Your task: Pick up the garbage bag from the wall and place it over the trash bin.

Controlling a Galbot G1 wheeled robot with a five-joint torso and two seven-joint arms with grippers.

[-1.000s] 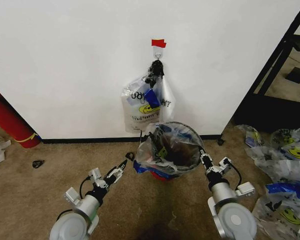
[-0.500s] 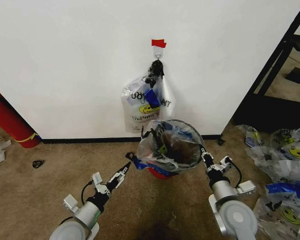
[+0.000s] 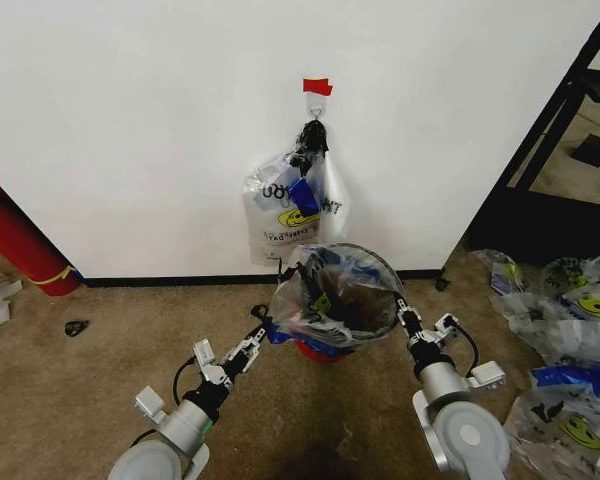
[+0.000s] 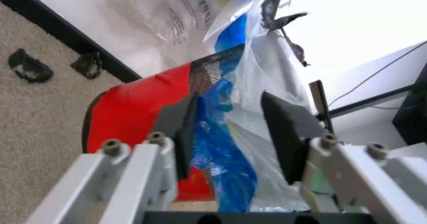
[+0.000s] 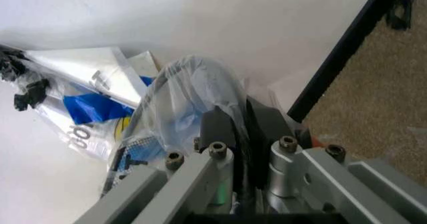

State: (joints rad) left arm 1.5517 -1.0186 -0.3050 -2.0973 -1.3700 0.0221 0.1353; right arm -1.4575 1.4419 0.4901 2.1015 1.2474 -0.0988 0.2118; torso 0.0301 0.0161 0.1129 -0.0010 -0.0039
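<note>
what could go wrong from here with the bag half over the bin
1. The left gripper is open around a hanging blue fold of the garbage bag; closing there may catch the wire mesh of the trash bin too.
2. The right gripper is shut on the thin film at the rim; a hard pull could tear it or tip the bin.
3. The bunch of bags hanging on the wall sits close behind and could snag.

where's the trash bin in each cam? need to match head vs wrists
Head view: trash bin centre, below the hung bag bunch, its red base peeking under the garbage bag stretched over its rim.
Left wrist view: red base and mesh wall just beyond the open fingers.
Right wrist view: a patch of mesh under the plastic.
Shared landmark: the garbage bag's blue patch.
</note>
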